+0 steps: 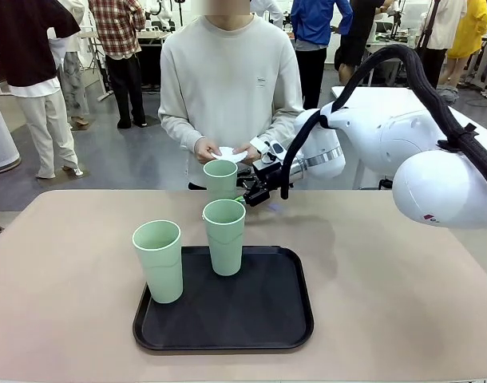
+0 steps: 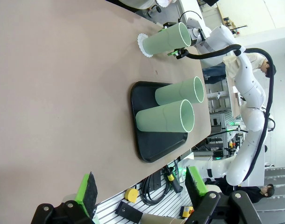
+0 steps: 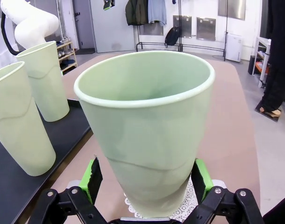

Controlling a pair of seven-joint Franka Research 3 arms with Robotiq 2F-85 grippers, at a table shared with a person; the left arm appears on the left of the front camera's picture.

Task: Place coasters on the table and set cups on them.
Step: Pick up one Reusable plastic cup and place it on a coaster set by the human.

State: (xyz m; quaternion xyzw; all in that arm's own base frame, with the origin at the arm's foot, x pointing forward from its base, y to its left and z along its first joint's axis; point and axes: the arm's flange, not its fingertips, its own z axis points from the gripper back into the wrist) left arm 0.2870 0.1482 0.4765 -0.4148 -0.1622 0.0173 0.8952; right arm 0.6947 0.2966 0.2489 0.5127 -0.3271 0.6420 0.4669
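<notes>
The tray (image 1: 295,319) lies nearest on the table (image 1: 68,319) and carries the left cup (image 1: 157,259) and the middle cup (image 1: 224,235). Beyond the tray, the far cup (image 1: 220,177) stands on the table, with the right gripper (image 1: 255,191) at its side.

By my reckoning, about a third of the job is done. The far cup sits upright on a coaster (image 2: 142,44), while the two tray cups have no coasters laid out for them. The person's hands (image 1: 207,150) hold what look like the spare coasters (image 1: 231,153); I can't tell how many.

The front view hides the laid coaster behind the middle cup. The right wrist view brings out its lace edge under the far cup's base, and it shows the jaws spread wide. The pads (image 3: 93,179) flank the cup wall very closely, seemingly with a sliver of gap, so I judge the cup released, not grasped. The left wrist view adds the left gripper (image 2: 141,186), which hangs back off the table's edge, spread with nothing between its pads. It also shows the whole line from the tray to the far cup.
</notes>
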